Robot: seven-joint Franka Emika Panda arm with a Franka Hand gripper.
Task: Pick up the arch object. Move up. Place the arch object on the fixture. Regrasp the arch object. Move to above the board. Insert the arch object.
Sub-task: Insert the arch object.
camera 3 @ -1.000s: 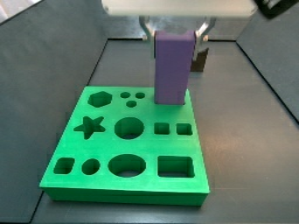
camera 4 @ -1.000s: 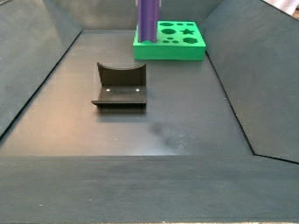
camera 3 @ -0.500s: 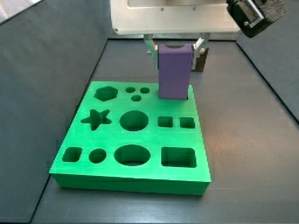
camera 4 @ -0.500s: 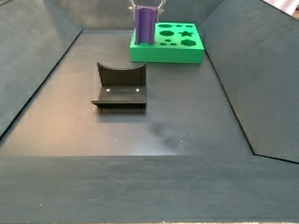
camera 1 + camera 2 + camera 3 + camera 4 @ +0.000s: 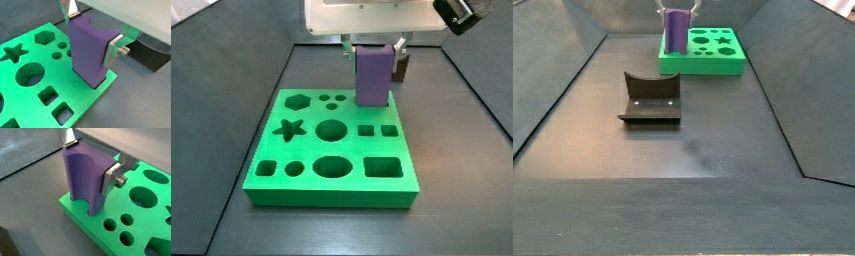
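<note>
Lowered since the earlier frames: the purple arch block, which is now seated with its lower end in a cut-out at the far corner of the green board; in a side view less of the block is seen above the board than half a second ago.

Gripper: positioned directly above that corner of the board, jaws clamped on the upper sides of the arch block, silver finger plates pressed flat against it in both wrist views.

Arch block: held upright, curved groove visible along one side; lower end judged partly entered into the cut-out, depth not determinable.

Board: lies flat on the dark floor, at about 1 to 2 o'clock from the fixture in a side view, well apart from it. Fixture is empty.

Risk, as a judgement: if the groove side is not matched to the arch-shaped cut-out, the block may be jammed or the board shifted under downward pressure. If release is made before full seating, the block may be left tilted.
</note>
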